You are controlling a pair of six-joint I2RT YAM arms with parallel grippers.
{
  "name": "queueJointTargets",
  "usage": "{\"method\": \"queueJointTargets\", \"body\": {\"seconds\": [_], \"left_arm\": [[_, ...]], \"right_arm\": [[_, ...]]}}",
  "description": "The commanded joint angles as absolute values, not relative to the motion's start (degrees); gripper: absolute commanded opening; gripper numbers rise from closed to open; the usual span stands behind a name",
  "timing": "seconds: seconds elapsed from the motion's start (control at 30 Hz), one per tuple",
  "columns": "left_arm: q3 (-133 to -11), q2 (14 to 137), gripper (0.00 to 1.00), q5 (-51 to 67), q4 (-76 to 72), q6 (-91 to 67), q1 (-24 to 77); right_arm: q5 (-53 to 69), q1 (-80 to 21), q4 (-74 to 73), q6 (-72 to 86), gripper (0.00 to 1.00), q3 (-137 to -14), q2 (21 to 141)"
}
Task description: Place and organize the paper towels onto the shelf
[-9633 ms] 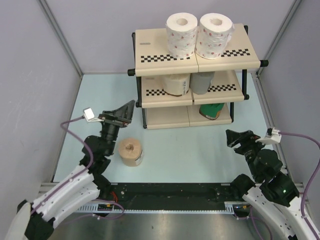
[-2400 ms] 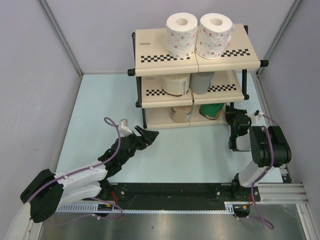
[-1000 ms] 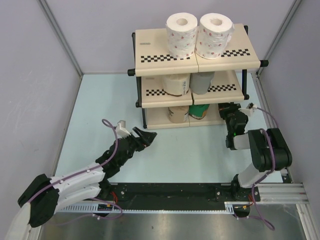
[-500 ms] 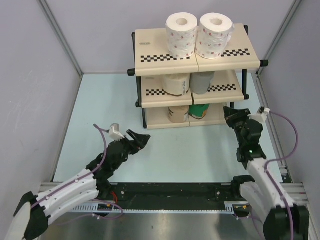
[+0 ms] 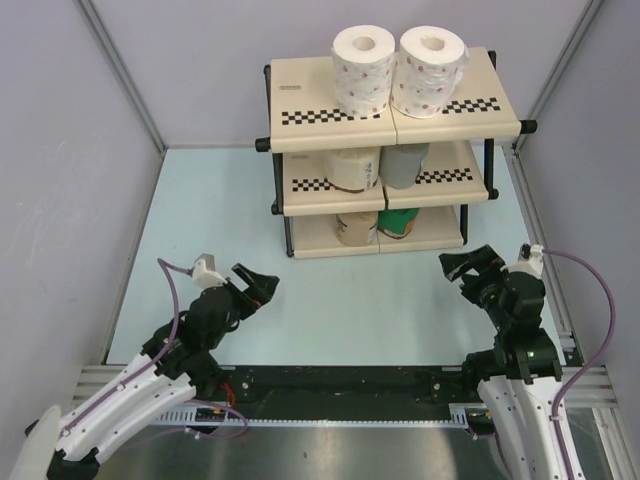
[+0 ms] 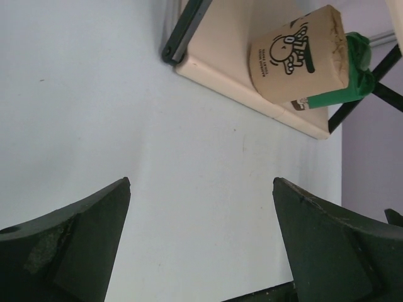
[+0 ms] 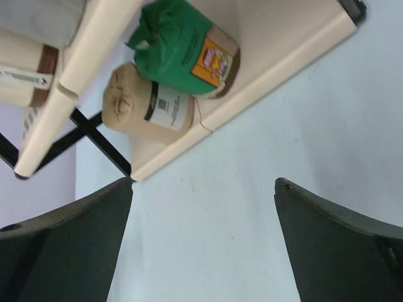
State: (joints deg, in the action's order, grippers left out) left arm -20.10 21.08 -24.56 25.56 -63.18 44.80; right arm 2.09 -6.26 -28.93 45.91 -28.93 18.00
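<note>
All 6 paper towel rolls are on the shelf (image 5: 300, 88), a 3-tier rack of cream-beige panels with black-and-white checkered strips on a black tubular frame, which stands toward the far side of the pale blue worktop (image 5: 210, 210). On the top tier the left dotted roll (image 5: 362, 68) and the right dotted roll (image 5: 430, 70), both white with small red dots, stand upright and touching, with their centre holes facing up. On the middle tier the cream roll (image 5: 352, 168) stands just beside the grey roll (image 5: 403, 165), and both are partly hidden under the top panel. On the bottom tier the tan-brown roll (image 5: 358, 228) stands on the left and the green roll (image 5: 398, 223) on the right. The wrist views show these 2 pressed side by side, the tan-brown wrapper bearing a black cartoon print and the green one an orange label. The left claw (image 5: 257, 283) hangs over the worktop in front of the shelf and to its left, well apart from it. It is released, its 2 fingers spread wide with only bare worktop between them in the left wrist view. The right claw (image 5: 465, 262) sits near the front right corner of the bottom tier without touching it. It is likewise released and grasps nothing, and its wrist view looks across a strip of worktop at the 2 bottom rolls.
</note>
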Motion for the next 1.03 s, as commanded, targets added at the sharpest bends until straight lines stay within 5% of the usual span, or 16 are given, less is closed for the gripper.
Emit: {"method": "queueJointTargets", "body": {"seconds": [0.0,0.33,1.0], "left_arm": [[-24.4,20.7,1.0,-26.6,36.9,-67.4,45.0],[-24.7,20.7,1.0,-27.2,49.5,-75.2,45.1],[-23.1,5.4,1.0,-27.9,45.2,-65.7,45.0]], "right_arm": [[6.1,-6.6,-40.4,41.9,1.0,-33.5,15.8],[7.7,-7.1,-46.0,42.2,1.0,-36.2,16.6],[5.4,-7.2,-44.3,40.9,0.99,-36.2,18.4]]}}
